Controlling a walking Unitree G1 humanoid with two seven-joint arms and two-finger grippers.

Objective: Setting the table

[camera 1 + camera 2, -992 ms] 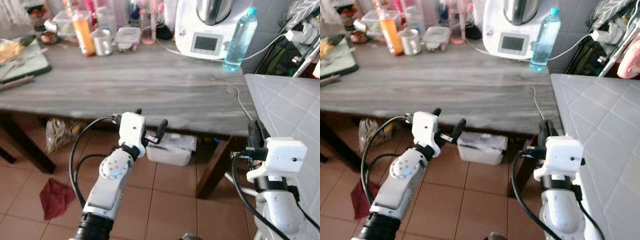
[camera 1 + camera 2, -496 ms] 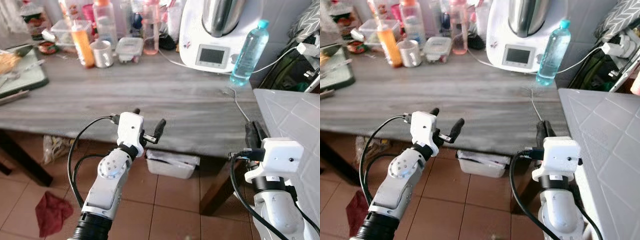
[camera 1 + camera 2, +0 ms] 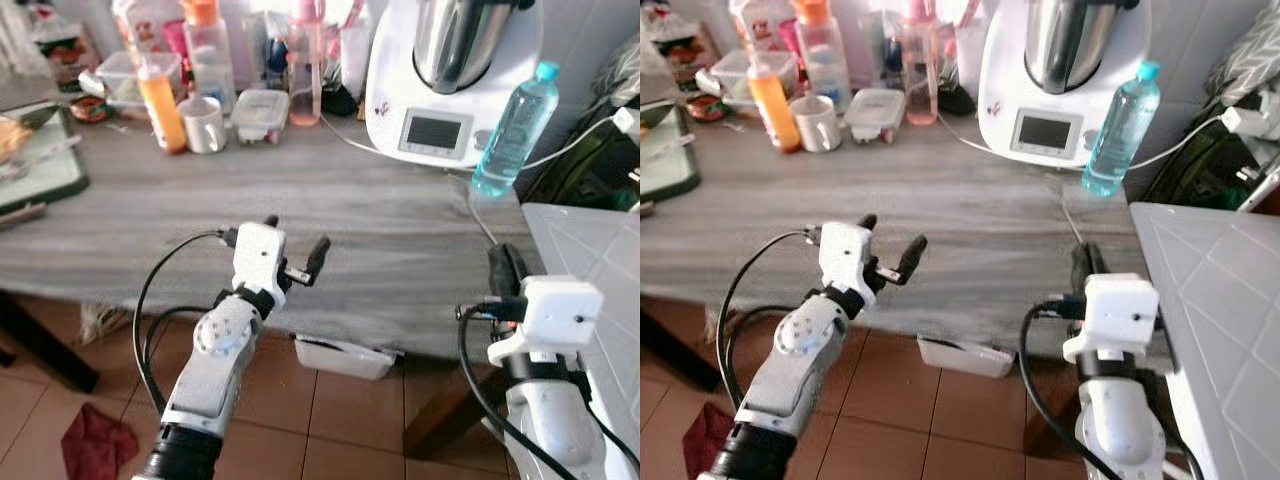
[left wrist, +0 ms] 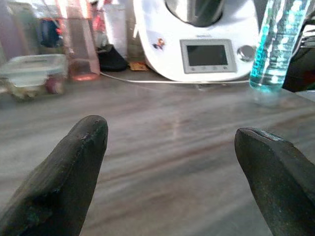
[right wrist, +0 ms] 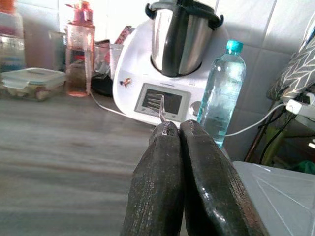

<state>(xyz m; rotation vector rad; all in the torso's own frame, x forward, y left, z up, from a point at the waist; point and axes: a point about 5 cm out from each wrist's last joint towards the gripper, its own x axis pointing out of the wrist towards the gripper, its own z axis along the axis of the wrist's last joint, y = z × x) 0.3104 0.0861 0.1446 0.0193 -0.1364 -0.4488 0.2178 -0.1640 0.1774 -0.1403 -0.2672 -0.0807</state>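
I hold a fork [image 5: 158, 104] pinched in my right gripper [image 3: 1086, 268] over the tabletop's [image 3: 330, 200] near right edge, left gripper [image 3: 296, 246] spread empty, and fear the thin handle could slip out when I lower it.

A white kitchen machine with a steel jug [image 3: 452, 75] stands beside a clear blue-capped water bottle [image 3: 512, 128]. A red cloth [image 3: 98, 445] lies on the tiled floor

Bottle [image 3: 510, 127] right of appliance [image 3: 450, 75], probably at table's [image 3: 350, 220] back
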